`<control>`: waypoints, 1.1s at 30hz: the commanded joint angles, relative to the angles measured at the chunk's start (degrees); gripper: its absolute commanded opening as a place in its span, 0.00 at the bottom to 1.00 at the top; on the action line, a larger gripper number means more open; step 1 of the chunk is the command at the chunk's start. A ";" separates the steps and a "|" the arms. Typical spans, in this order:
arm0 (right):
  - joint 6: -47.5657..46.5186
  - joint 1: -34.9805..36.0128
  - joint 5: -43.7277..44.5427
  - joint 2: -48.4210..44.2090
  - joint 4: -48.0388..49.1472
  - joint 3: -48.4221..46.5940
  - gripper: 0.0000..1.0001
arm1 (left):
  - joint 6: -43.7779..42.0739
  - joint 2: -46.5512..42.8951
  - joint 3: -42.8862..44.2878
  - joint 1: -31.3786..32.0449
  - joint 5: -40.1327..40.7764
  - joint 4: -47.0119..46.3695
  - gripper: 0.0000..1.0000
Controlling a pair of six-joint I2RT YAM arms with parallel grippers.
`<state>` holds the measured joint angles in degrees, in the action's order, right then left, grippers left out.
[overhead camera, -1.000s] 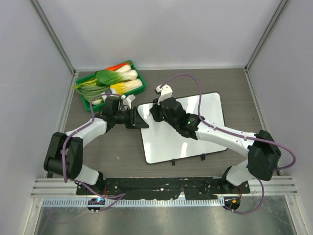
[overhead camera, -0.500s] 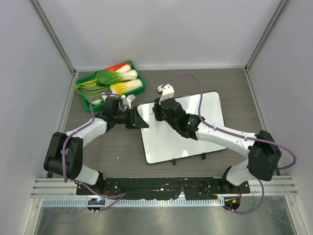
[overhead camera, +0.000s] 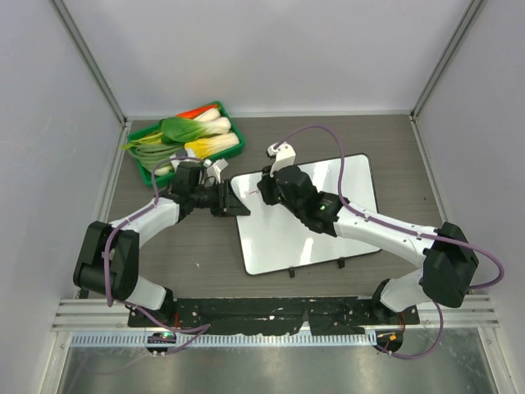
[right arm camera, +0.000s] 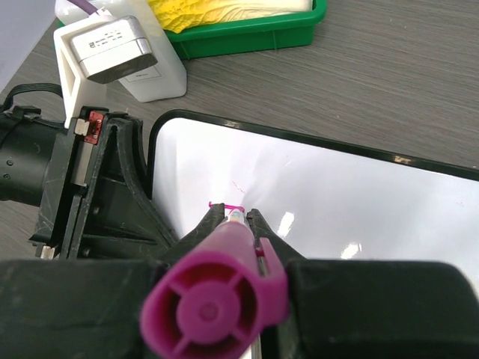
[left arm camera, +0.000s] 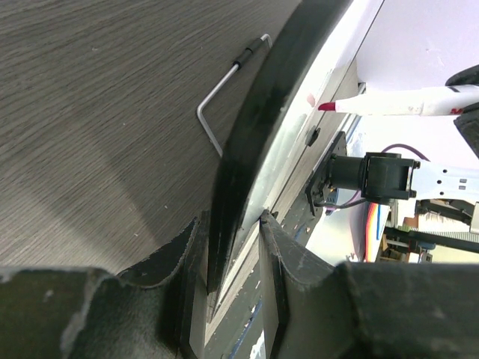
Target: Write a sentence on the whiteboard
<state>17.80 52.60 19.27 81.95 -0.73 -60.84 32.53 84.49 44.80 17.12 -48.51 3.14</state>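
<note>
1. Whiteboard [overhead camera: 287, 238] is propped up at a tilt on the table [overhead camera: 197, 254], centre-right. Its long axis runs roughly left to right, slightly skewed.
2. Left end effector [overhead camera: 236, 204] is clamped on the board's left rim. The wrist view shows a finger on each side of the edge. It looks like a brace, not a writer.
3. Right end effector [overhead camera: 267, 187] is closed tight on a pink marker [right arm camera: 217, 299]. The tip points down at the far-left corner zone, just beside the left end effector. It is at or just off the surface; I can't tell whether it touches.
4. Sentence [right arm camera: 227, 204]: only one short pink stroke shows at the tip, with no readable letters. I judge the writing barely begun.
5. Key relation: nearly all the blank board lies right of the tip along the long axis, away from the left end effector. Strokes should therefore travel rightward. Only the right arm has the pen.
6. Risks: clearance between the two end effectors is tight at this corner. The green tray [overhead camera: 234, 151] sits beyond the far-left corner, apart from the board.
</note>
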 commanded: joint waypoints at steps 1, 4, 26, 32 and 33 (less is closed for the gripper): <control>-0.93 -0.13 -1.86 -2.32 3.54 -0.59 0.02 | -0.89 0.85 0.82 1.33 3.60 2.93 0.00; -0.84 -0.13 -2.04 -1.89 4.07 -0.95 0.01 | -0.89 0.68 0.82 1.24 3.60 3.02 0.00; 0.39 -0.13 -2.83 -2.41 1.08 2.74 0.01 | -1.24 0.85 0.82 1.68 4.04 3.37 0.00; 0.83 -0.13 -4.06 -3.46 -1.20 4.14 0.01 | -1.25 1.03 0.73 1.68 4.13 3.37 0.00; 0.92 -0.13 -4.32 -3.99 -1.38 4.32 0.02 | -1.33 1.03 0.73 1.77 4.13 3.28 0.00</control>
<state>18.37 52.62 15.53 80.62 -0.38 -57.74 32.45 84.49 44.88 17.32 -48.16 3.75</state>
